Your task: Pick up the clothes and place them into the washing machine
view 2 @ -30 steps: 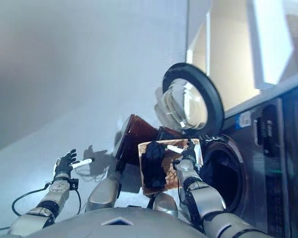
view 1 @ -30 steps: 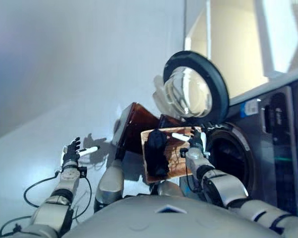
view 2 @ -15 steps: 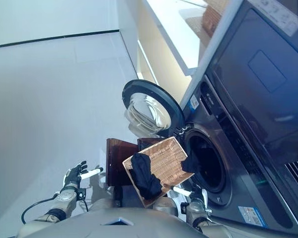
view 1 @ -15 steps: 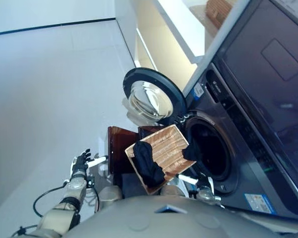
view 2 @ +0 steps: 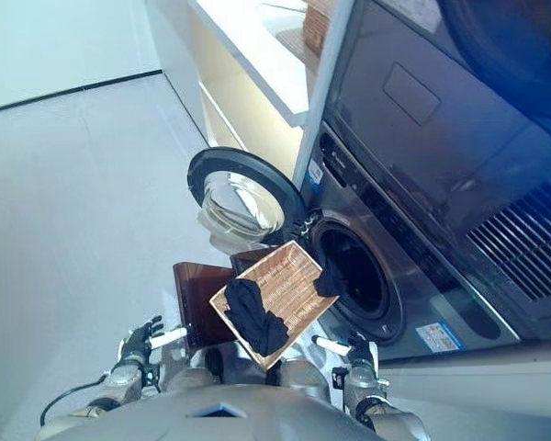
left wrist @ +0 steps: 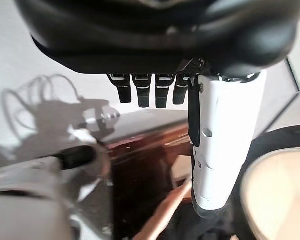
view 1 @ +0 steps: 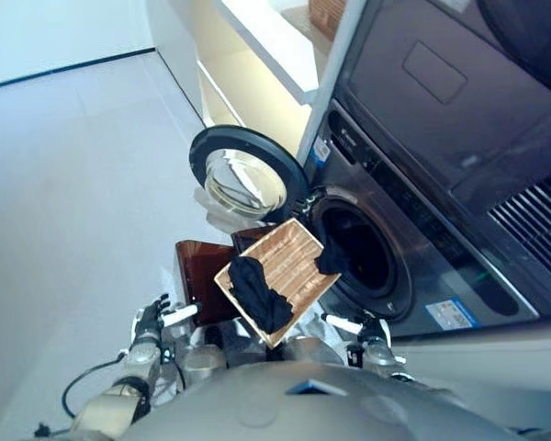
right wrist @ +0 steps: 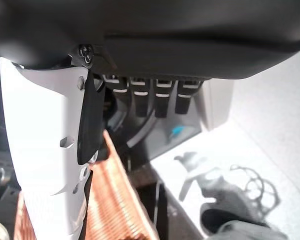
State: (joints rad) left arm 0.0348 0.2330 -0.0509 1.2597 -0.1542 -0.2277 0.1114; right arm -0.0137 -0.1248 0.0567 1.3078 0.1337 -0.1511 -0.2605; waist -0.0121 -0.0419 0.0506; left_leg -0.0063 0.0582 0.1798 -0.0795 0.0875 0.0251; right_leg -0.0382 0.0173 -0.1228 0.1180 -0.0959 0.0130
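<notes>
A shallow wicker basket (view 1: 289, 262) rests on a low dark brown box (view 1: 195, 276) in front of the washing machine (view 1: 422, 193). A black garment (view 1: 257, 292) lies in the basket's near end. Another black garment (view 1: 331, 260) hangs over the basket's far edge at the mouth of the drum (view 1: 360, 250). The round door (view 1: 246, 179) stands open to the left. My left hand (view 1: 151, 319) is open and empty, left of the box. My right hand (view 1: 369, 329) is open and empty, below the drum and apart from the basket. The basket's weave also shows in the right wrist view (right wrist: 122, 205).
A white counter (view 1: 266, 46) runs behind the machine, with a wicker container (view 1: 327, 13) on it. Pale floor (view 1: 73, 184) stretches to the left. The open door stands beyond the box.
The camera has swung, so the whole view shifted. My right hand has come off the basket's rim and moved back toward me. A black garment now hangs at the drum's mouth.
</notes>
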